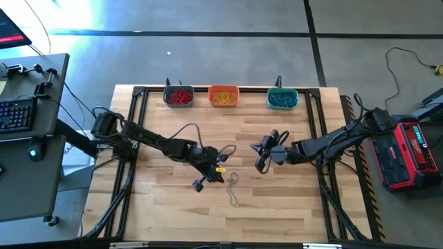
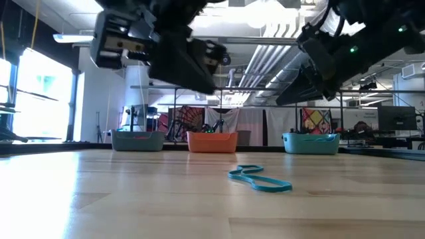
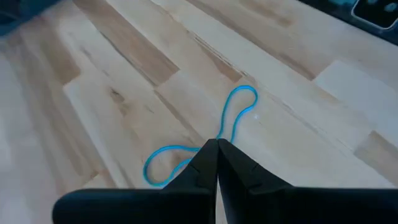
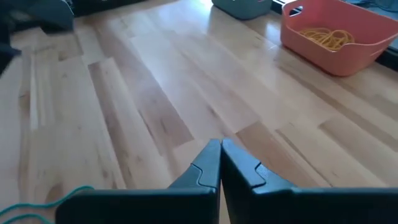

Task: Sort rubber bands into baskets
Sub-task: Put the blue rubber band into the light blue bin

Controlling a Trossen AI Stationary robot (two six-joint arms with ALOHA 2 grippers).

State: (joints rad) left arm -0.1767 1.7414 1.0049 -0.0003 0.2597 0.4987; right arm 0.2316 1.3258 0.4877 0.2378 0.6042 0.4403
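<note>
I have one blue rubber band (image 3: 205, 134) left on the bare wood, lying loose near the middle of the table (image 1: 159, 207) in a pinched figure-eight, well apart from the three baskets lined up along the far edge. Those baskets tell me why it matters: the grey-blue basket (image 1: 178, 96) holds red bands, the orange basket (image 1: 223, 95) holds yellow ones, and the teal-green basket (image 1: 282, 99) holds blue ones, so I judge this loop belongs in the teal-green one. My left gripper (image 3: 217, 155) hangs over the band with its jaws pressed together and nothing between them; from its wrist camera the closed tips point at the band's narrow waist, which I read as the easiest spot to pinch, since the strand doubles there. The low view shows the band flat on the wood and both arms raised clear above it, so nothing is gripped yet. My right gripper (image 4: 220, 155) is also clenched and empty, hovering over bare boards to the right of centre, facing left across the table; I take it to be waiting out of the left arm's way. To pick up, I would need to spread the left jaws first, then come down across that waist.
</note>
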